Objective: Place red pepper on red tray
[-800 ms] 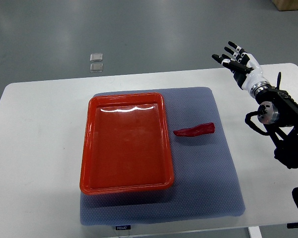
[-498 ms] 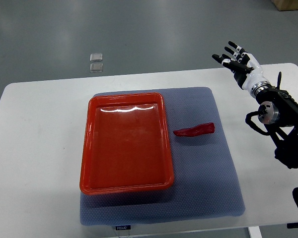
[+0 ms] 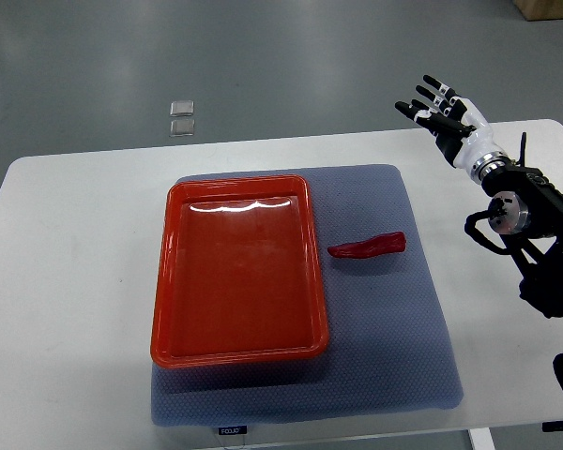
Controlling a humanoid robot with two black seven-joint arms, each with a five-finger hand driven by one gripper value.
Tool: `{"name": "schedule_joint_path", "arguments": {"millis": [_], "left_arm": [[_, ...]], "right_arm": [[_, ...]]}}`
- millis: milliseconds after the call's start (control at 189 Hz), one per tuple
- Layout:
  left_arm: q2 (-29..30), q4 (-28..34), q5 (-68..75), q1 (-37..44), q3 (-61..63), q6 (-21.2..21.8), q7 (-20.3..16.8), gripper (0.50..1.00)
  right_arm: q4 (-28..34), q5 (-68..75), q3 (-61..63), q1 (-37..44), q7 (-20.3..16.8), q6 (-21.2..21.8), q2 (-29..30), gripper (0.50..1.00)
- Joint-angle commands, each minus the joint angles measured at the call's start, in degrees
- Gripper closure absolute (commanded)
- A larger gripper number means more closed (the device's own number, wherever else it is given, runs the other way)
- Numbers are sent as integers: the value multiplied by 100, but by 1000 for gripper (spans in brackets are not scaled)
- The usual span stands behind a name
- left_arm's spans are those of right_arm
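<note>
While my right hand [image 3: 448, 114] hovers beyond the far right corner of the blue mat [image 3: 394, 356], its fingers are spread wide and hold nothing. Its arm runs back along the mat's right side over the white table [image 3: 66, 281]. On the mat, well apart from my hand, lies the red pepper [image 3: 367, 247], lengthwise across the mat's right half, with its thin end pointing at the red tray [image 3: 164, 281]. That tray sits on the mat's left half, just beside the pepper and not touching it.

right arm [image 3: 544, 272] cut off at right edge, cardboard box [image 3: 549, 7] cropped at top
</note>
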Motion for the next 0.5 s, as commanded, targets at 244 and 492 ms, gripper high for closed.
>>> {"name": "schedule_joint_path", "arguments": {"millis": [244,492], "left_arm": [[0,12,-1,0,0,0,0,500],[0,12,-1,-8,0,0,9,500]], "right_arm": [[12,-70,-15,3,-9,81,-36,583],[39,-123,-156,21,-9,125,-247,583]]}}
